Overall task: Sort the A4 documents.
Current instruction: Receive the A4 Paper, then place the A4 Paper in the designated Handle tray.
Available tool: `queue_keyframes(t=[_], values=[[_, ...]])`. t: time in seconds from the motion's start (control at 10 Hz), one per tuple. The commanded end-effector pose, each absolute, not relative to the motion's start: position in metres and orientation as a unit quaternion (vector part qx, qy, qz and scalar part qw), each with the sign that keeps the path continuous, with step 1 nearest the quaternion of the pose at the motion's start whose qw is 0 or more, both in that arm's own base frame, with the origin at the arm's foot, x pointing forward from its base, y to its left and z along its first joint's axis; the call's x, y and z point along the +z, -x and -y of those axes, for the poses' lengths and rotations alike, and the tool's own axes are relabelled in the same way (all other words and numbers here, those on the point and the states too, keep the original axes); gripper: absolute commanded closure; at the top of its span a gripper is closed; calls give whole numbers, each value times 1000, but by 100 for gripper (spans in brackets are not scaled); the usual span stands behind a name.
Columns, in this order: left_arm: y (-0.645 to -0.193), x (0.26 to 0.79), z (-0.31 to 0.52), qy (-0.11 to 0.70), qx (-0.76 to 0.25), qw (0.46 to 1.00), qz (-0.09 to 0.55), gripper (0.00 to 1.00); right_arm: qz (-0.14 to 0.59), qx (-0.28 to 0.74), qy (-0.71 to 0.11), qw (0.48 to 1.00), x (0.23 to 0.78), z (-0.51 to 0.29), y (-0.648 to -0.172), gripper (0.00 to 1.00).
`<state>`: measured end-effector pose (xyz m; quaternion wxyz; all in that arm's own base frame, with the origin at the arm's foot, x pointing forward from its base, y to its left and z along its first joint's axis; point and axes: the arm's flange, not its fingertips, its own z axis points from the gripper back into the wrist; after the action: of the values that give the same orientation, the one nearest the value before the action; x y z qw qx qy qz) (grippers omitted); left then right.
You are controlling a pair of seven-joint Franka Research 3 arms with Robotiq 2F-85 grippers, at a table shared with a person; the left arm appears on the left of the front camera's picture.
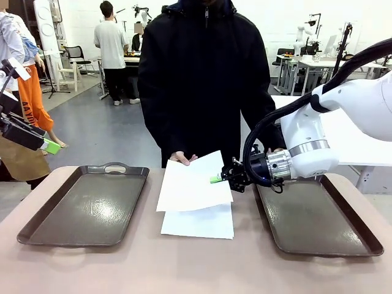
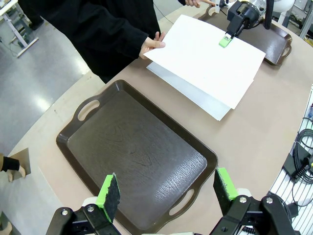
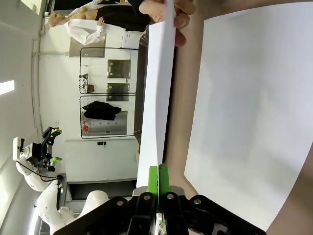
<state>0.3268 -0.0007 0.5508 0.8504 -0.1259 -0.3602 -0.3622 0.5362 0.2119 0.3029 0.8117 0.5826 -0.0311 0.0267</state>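
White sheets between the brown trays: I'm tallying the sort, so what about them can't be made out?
- Stack count: in the front view the lifted white paper sheet, clamped in the right gripper, covers most of the white paper lying flat under it; edges too thin to count.
- Lifted sheet's underside: faces the table; the right wrist view shows it nearly edge-on.
- Person's hand: fingers partly behind the sheet's far edge.

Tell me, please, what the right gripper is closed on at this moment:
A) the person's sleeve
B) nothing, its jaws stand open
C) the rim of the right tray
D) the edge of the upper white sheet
D: the right gripper has its green pads pinched shut on the edge of the top sheet. The person's hand holds that sheet at its far end, lifted above the lower sheet.
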Motion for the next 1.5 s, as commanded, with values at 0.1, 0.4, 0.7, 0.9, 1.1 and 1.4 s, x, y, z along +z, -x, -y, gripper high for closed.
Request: queue_keyframes(t=[0.1,0.4,0.7,0.9,1.1,1.4], values=[[-327,551,0,129,-366,848,361,0,26,43,-582,812,302,-214,-541,100],[-327,551,0,129,-366,848,361,0,28,33,-580,813,302,-212,-536,100],[-327,551,0,129,-366,848,361,0,28,33,-580,813,302,-212,-536,100],[-327,551,0,129,-366,848,361,0,28,33,-580,813,302,-212,-536,100],[-327,551,0,129,-366,848,361,0,28,33,-580,813,302,-212,-536,100],[-327,551,0,129,-366,848,361,0,28,33,-580,813,302,-212,-536,100]])
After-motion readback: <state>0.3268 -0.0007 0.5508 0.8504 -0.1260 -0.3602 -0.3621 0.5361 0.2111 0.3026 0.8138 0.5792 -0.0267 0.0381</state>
